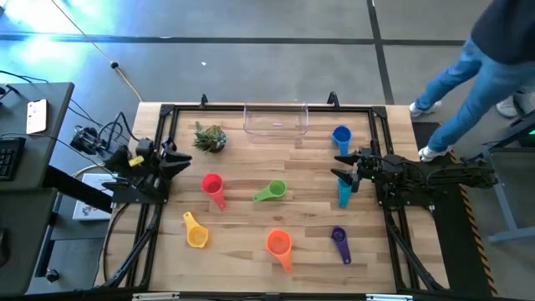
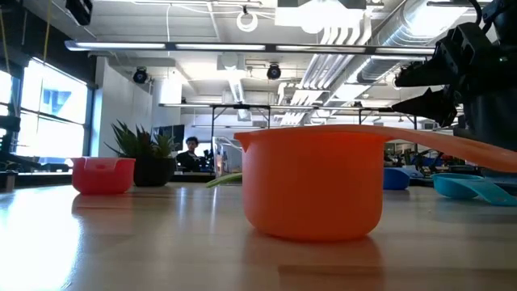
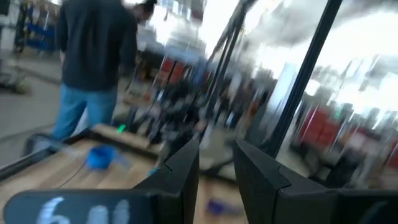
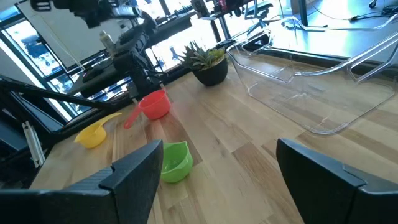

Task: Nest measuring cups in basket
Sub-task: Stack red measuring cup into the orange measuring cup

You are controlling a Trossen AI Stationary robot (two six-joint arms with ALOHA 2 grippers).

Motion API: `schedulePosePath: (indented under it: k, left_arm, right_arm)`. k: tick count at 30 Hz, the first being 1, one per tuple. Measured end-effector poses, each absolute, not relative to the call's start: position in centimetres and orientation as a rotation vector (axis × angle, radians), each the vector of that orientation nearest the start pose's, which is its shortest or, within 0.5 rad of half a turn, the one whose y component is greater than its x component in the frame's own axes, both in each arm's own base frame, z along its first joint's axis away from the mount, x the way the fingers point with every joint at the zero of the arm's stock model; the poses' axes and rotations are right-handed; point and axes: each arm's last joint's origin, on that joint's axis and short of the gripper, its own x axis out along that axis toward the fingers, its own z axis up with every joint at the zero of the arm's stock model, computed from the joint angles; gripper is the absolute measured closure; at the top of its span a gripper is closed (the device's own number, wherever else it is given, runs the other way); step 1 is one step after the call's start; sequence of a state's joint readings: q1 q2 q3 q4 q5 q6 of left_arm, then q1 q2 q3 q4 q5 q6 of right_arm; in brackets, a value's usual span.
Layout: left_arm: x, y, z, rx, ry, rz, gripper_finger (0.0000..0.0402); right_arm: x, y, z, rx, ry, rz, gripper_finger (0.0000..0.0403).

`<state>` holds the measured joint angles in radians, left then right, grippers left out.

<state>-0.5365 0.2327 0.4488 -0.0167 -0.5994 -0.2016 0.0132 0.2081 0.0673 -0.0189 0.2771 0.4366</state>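
Seven cups lie scattered on the wooden table in the high view: red (image 1: 212,185), green (image 1: 271,192), yellow (image 1: 195,232), orange (image 1: 278,243), purple (image 1: 338,240), blue (image 1: 341,135) and teal (image 1: 343,194). The clear basket (image 1: 276,119) stands at the far edge. My right gripper (image 1: 338,166) hovers open between the blue and teal cups, above the table; its wrist view shows the gripper (image 4: 217,174) facing the green cup (image 4: 175,161), the red cup (image 4: 154,104) and the basket (image 4: 311,93). My left gripper (image 1: 185,159) moves, partly open, at the table's left edge, raised.
A small spiky plant in a dark pot (image 1: 211,137) stands left of the basket. A person (image 1: 476,67) walks beside the table's far right corner. In the low view the orange cup (image 2: 311,182) fills the foreground. The green cup lies in the table's middle.
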Motion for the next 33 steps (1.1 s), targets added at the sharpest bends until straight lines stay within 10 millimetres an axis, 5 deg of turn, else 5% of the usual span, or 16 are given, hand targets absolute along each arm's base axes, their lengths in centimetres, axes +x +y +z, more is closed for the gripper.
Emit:
schedulePosePath:
  k: [18,33]
  left_arm:
    - [10.2,-4.0,35.7,0.237,0.093,0.124,0.0312]
    - [10.8,-3.4,30.8,0.315,0.600,0.199,0.0312]
  right_arm:
    - [10.7,-0.7,16.8,0.410,0.098,-0.294,0.0098]
    - [10.7,-0.7,16.8,0.410,0.099,-0.294,0.0098]
